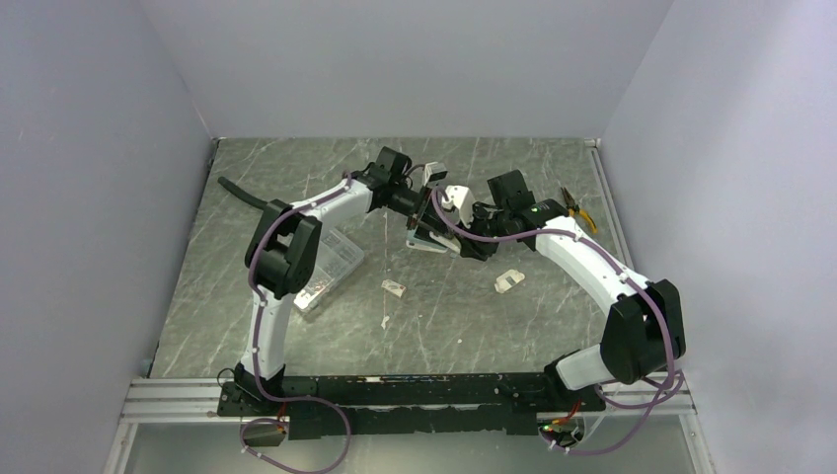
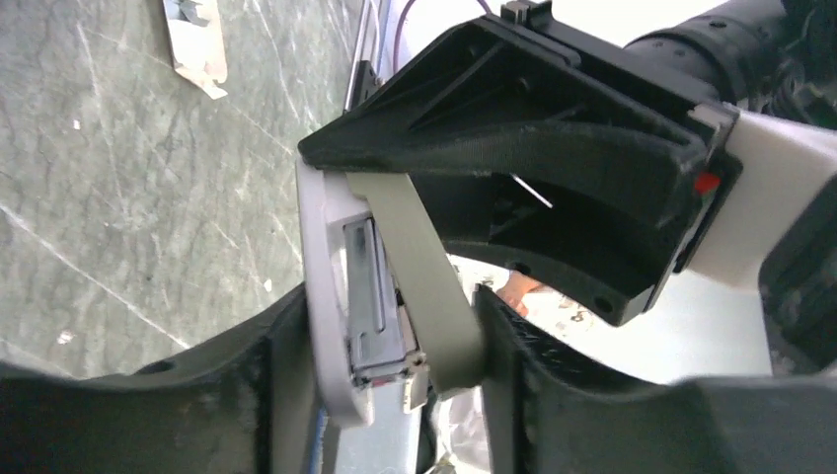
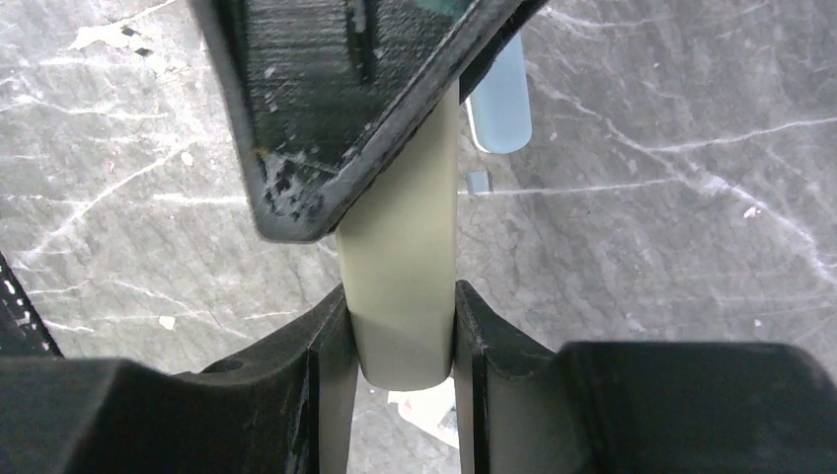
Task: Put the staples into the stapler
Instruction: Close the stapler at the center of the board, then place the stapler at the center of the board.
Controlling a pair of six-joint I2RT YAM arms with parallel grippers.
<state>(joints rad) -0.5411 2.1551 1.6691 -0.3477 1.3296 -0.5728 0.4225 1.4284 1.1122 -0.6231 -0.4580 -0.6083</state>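
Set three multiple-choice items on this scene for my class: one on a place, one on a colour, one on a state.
1. The stapler is: A between the left gripper and right gripper; B in a drawer; C on a shelf.
2. The stapler's bar is: A red; B cream; C blue.
3. The right gripper is: A wide open; B out of view; C shut on the bar.
Answers: A, both wrist views show it between fingers; B, the bar looks pale cream; C, its fingers press the bar's sides.
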